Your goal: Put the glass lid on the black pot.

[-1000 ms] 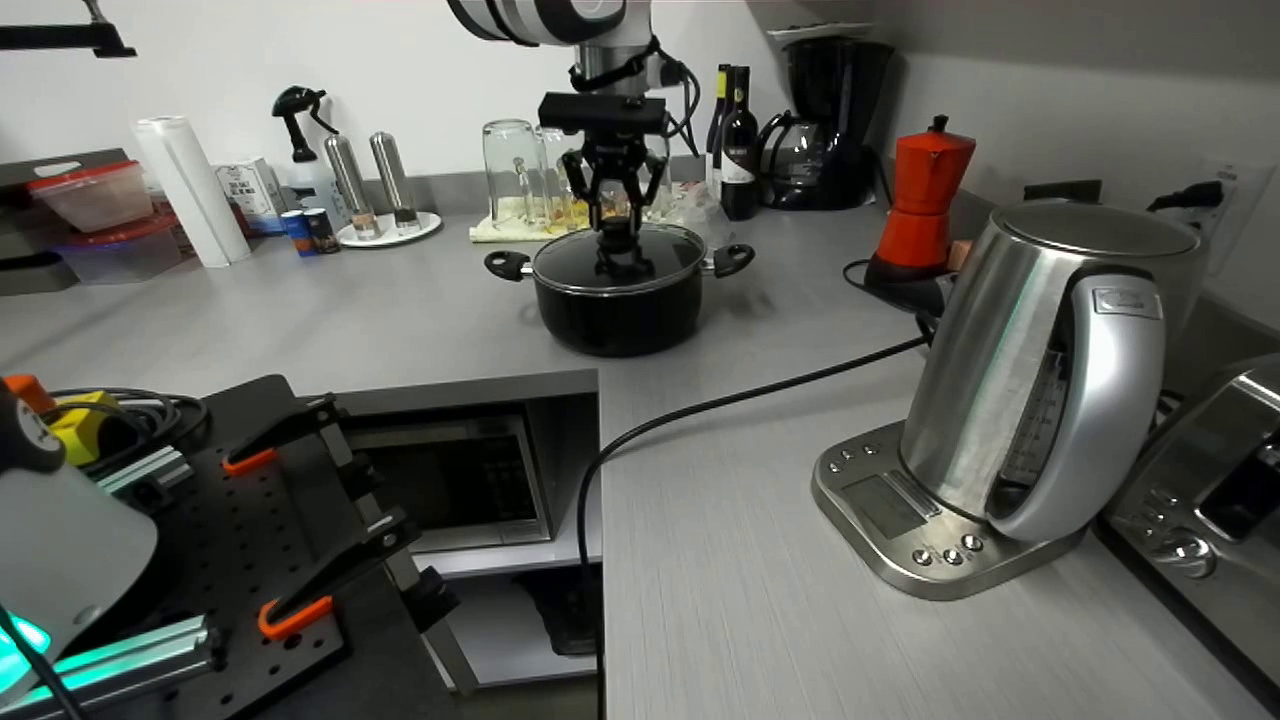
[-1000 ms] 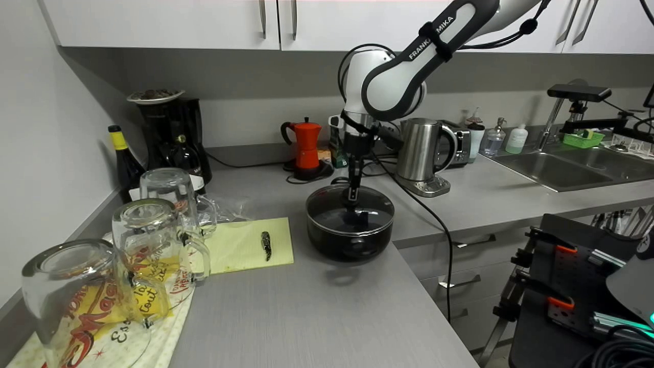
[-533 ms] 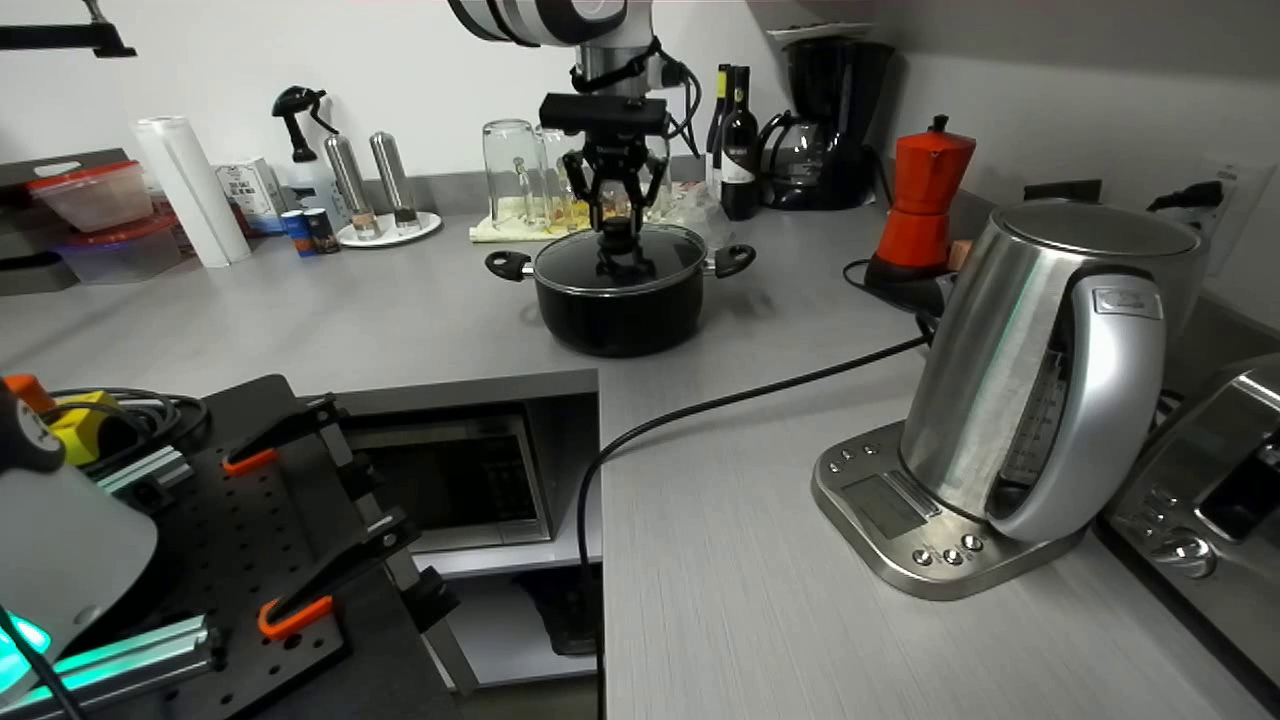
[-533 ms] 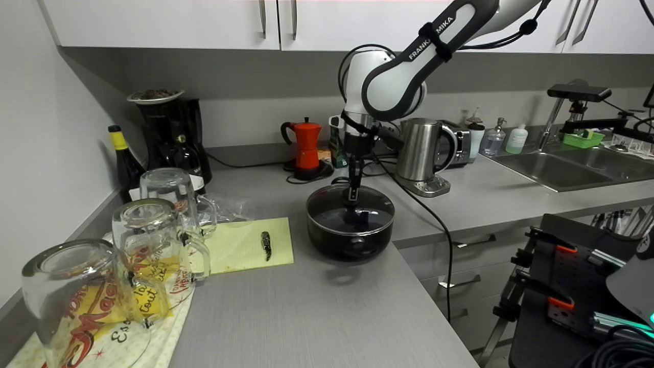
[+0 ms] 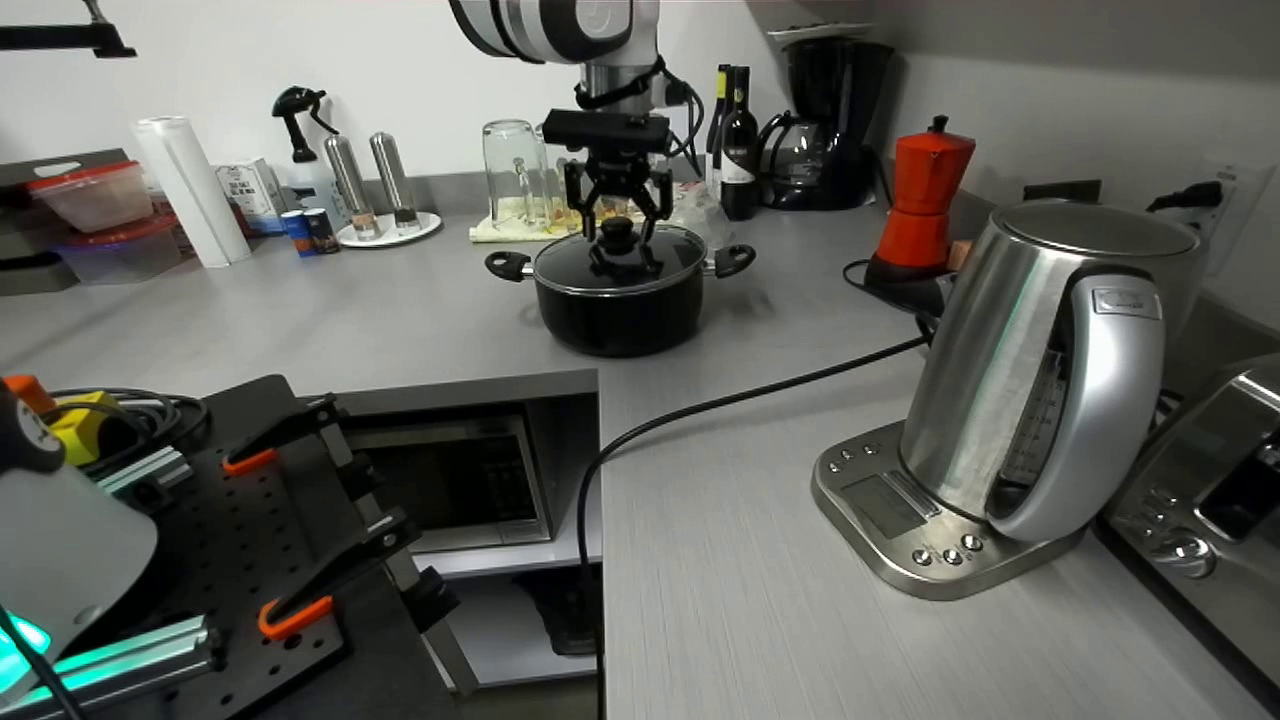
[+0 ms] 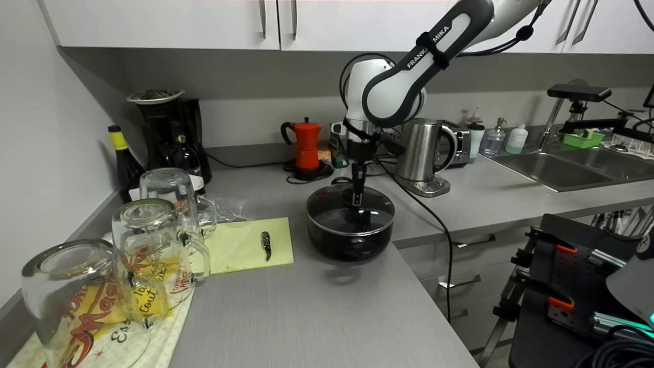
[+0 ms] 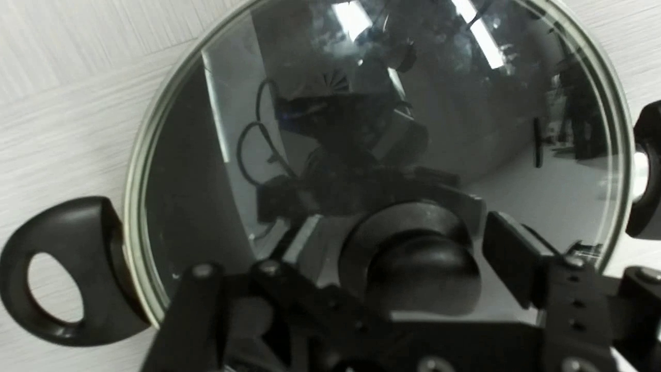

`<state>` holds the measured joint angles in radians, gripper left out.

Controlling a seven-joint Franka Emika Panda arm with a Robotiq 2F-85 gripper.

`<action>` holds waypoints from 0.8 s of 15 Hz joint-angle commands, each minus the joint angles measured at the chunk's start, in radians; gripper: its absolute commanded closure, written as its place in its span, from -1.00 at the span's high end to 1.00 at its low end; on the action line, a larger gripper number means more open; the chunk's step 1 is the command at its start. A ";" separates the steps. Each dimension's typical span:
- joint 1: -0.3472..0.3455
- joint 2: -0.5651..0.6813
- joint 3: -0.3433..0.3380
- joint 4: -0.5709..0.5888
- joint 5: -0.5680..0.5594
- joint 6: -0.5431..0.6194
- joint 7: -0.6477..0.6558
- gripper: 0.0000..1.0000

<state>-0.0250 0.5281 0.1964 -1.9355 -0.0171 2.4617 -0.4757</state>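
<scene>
The glass lid (image 7: 413, 119) lies flat on the black pot (image 5: 620, 325), its metal rim seated evenly around the pot's top in both exterior views. Both side handles of the pot show in the wrist view, the left handle (image 7: 98, 274) fully and the right one cut by the frame edge. My gripper (image 7: 405, 240) stands open, low over the lid, with one finger on each side of the black knob (image 7: 423, 274). Gaps show between the knob and the finger pads (image 7: 516, 258), so nothing is held. The pot's inside is dark behind the reflecting glass.
A black cable (image 5: 720, 395) runs over the counter past the pot and down its edge. Around the pot stand a steel kettle (image 5: 1000, 380), a red moka pot (image 5: 920, 190), upturned glass mugs (image 6: 148, 230) and a yellow cloth (image 6: 230, 250) with a small dark object on it.
The fingers have spread apart and let go of the knob. My arm has dropped and shifted slightly. Lid and pot have stayed in place.
</scene>
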 commanded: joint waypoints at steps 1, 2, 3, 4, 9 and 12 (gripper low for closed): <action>-0.007 0.021 -0.006 0.001 0.004 -0.007 -0.018 1.00; -0.007 0.023 -0.007 0.000 0.002 -0.007 -0.016 1.00; -0.005 0.022 -0.009 -0.002 0.000 -0.005 -0.013 1.00; -0.005 0.021 -0.009 -0.004 -0.001 -0.005 -0.014 1.00; 0.028 -0.055 -0.010 -0.073 -0.039 0.041 0.008 1.00; 0.068 -0.144 -0.014 -0.150 -0.086 0.077 0.035 1.00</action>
<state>0.0051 0.4919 0.1910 -1.9800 -0.0569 2.4977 -0.4731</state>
